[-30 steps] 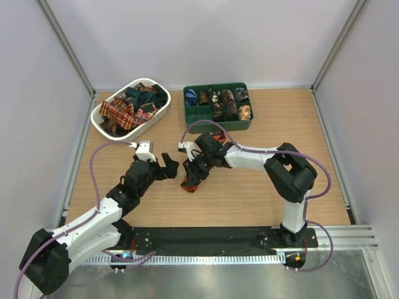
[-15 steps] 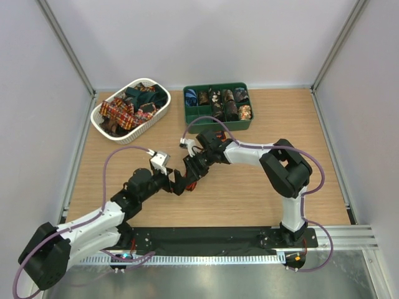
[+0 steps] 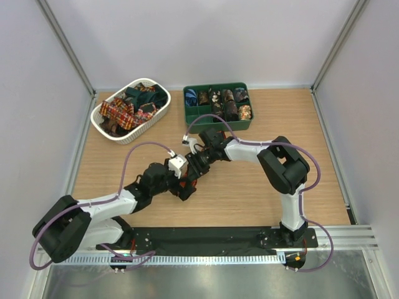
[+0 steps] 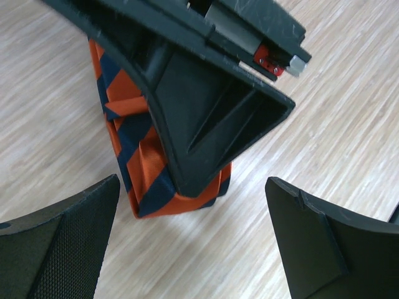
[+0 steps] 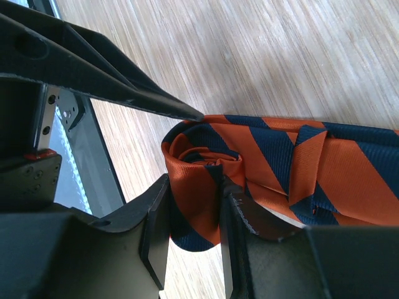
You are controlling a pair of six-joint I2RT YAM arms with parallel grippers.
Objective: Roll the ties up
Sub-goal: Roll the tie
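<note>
The orange-and-navy striped tie (image 5: 280, 156) lies on the wooden table, one end wound into a small roll (image 5: 193, 152). My right gripper (image 5: 193, 208) is shut on that roll, one finger on each side. In the left wrist view the tie (image 4: 134, 159) stands just beyond my open left gripper (image 4: 192, 205), with the right gripper's black finger (image 4: 206, 124) across it. Nothing is between the left fingers. From above, both grippers meet at mid-table: left gripper (image 3: 185, 187), right gripper (image 3: 194, 169), and only a sliver of the tie (image 3: 189, 182) shows.
A white oval basket (image 3: 149, 126) at the back left holds several loose ties, among them a red plaid one (image 3: 118, 112). A green compartment tray (image 3: 218, 127) at the back centre holds rolled ties. Purple cables loop over both arms.
My left arm has swung right and forward, bringing its open gripper up against the tie beside the right gripper. The right gripper has kept its hold and shifted slightly.
</note>
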